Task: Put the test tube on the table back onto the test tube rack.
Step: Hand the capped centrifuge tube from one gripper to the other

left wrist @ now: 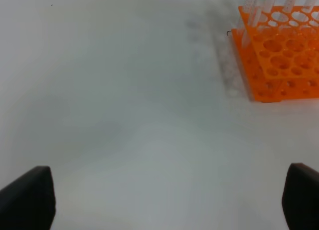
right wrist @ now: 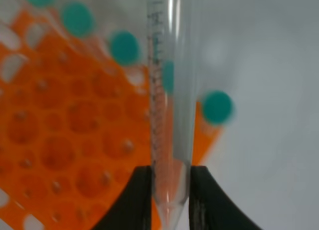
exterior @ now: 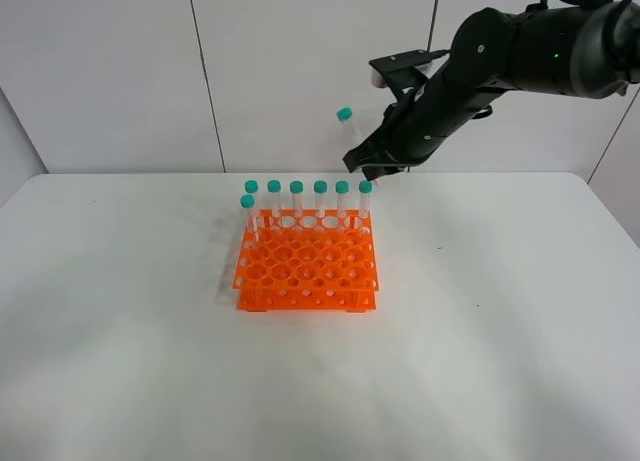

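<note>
My right gripper [exterior: 373, 168] hangs in the air above the back right corner of the orange test tube rack [exterior: 305, 263], shut on the conical end of a clear test tube [exterior: 352, 131]. The tube slants up to the left and its teal cap is on top. In the right wrist view the tube [right wrist: 169, 105] runs between the two black fingers [right wrist: 141, 200] of the gripper [right wrist: 171, 202], over the rack [right wrist: 70, 135]. My left gripper [left wrist: 169, 202] stands open high over the white table [left wrist: 124, 115], well away from the rack [left wrist: 281, 55], with nothing between its fingers. The left arm is outside the high view.
Several teal-capped tubes [exterior: 320, 199] stand along the rack's back row, and one more [exterior: 247, 213] sits at the left end of the second row. The rack's front rows of holes hold nothing. White tabletop [exterior: 150, 361] lies all around the rack.
</note>
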You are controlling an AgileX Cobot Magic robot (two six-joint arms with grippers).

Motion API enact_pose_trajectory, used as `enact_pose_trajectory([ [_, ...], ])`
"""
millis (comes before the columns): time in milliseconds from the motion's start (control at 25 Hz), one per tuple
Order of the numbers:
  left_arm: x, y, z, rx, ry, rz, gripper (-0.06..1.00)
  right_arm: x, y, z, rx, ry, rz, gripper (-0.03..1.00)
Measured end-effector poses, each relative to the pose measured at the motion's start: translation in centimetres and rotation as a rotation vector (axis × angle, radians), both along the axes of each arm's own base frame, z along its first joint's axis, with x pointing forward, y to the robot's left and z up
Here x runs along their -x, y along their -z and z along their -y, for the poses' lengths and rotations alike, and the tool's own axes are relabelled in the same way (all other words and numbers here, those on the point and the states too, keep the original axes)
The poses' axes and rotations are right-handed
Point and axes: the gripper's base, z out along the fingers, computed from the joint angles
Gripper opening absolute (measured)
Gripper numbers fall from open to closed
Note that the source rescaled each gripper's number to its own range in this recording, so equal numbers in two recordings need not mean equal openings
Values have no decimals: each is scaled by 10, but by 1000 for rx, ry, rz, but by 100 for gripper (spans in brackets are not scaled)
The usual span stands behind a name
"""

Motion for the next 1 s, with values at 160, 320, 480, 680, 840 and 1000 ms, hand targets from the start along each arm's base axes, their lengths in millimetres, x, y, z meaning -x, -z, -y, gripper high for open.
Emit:
enact_pose_trajectory([
  [160,0,0,0,0,0,0,100,16,-2,-33,-15,-98,84,1],
  [320,0,0,0,0,0,0,100,44,0,-49,-39,-154,164,1],
  [480,0,0,0,-1,0,0,100,79,-2,-43,-71,-179,257,1],
  [680,0,0,0,-1,0,0,100,128,2,-10,-108,-156,346,1],
  [840,0,0,0,-1,0,0,100,168,-6,20,-147,-140,424,1],
  [1000,0,0,0,-1,0,0,100,203,-11,46,-181,-133,482,1],
])
